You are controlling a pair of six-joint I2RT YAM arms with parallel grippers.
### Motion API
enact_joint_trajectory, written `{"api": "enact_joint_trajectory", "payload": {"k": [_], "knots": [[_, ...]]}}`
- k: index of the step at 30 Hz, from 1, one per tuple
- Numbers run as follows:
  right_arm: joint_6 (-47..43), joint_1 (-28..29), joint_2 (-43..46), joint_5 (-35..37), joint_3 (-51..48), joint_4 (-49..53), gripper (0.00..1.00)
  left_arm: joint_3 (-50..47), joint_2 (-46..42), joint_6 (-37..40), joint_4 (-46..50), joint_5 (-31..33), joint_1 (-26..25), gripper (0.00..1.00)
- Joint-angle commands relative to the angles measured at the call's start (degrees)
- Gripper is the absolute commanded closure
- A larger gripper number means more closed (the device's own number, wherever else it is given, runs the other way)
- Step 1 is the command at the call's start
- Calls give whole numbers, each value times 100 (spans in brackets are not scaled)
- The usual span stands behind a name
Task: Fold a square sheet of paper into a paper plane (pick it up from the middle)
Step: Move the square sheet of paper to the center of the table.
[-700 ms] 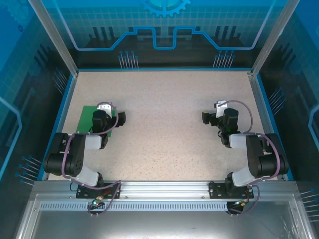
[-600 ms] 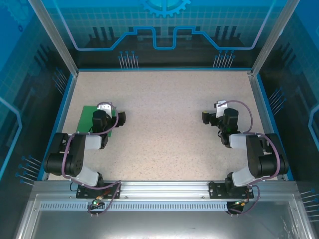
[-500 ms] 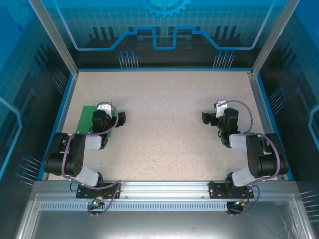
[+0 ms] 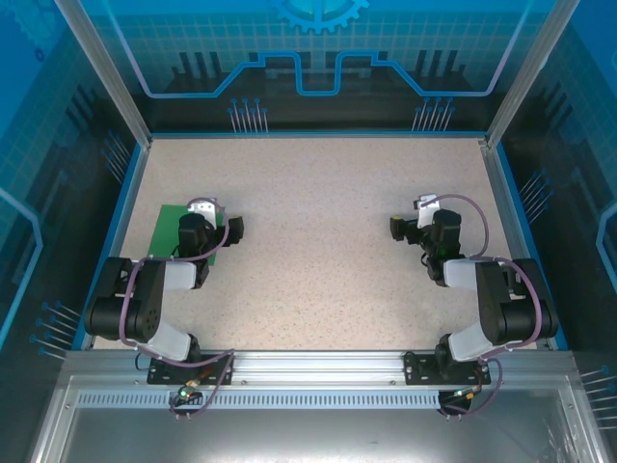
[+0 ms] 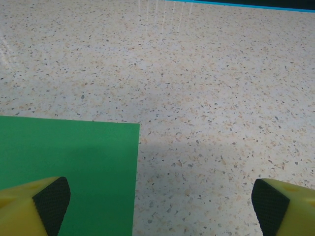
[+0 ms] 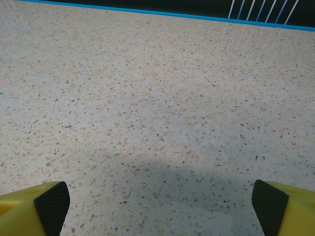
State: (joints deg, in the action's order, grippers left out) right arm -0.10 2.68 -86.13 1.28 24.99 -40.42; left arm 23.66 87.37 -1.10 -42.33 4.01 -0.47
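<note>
Nothing is shifting between the earlier overhead pictures and this one: both arms are holding the same poses and the paper is lying in the same spot.

The thin, bright green square sheet of paper (image 4: pixel 166 231) is lying flat and unfolded on the speckled beige tabletop (image 4: pixel 318 193), on its left side near the blue border strip (image 4: pixel 128 207). The left arm's wrist is covering part of it from above. The left gripper (image 4: pixel 233 228) is sitting low over the sheet's right-hand part with its yellow, black-padded fingers (image 5: pixel 51 199) standing wide apart and gripping nothing. In the left wrist view the green sheet (image 5: pixel 74 152) is filling the lower left corner; its straight right edge is running down between the two fingers, nearer the one on the left, and that finger is hanging over the paper while the other is over bare table (image 5: pixel 221 73). Whether the pads are touching the paper I cannot tell.

The right gripper (image 4: pixel 397 227) is resting well apart from the sheet, on the table's right side, pointing towards the middle. Its fingers (image 6: pixel 51 200) are also spread wide, with bare speckled surface (image 6: pixel 147 73) between them.
</note>
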Motion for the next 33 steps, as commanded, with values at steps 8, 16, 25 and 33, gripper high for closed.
{"api": "enact_joint_trajectory", "payload": {"k": [8, 16, 25, 33], "knots": [[83, 15, 1640, -397, 196, 1397, 1, 1102, -1050, -627, 2686, 308, 14, 1], [364, 484, 2443, -1187, 914, 3265, 1, 2184, -1341, -1854, 5436, 21, -205, 1], [326, 1612, 2526, -1204, 1647, 4467, 1, 2837, -633, -2386, 6528, 8, -272, 1], [452, 2422, 2083, -1027, 2065, 4534, 1, 3015, -69, -2397, 6813, 32, 271, 1]]}}
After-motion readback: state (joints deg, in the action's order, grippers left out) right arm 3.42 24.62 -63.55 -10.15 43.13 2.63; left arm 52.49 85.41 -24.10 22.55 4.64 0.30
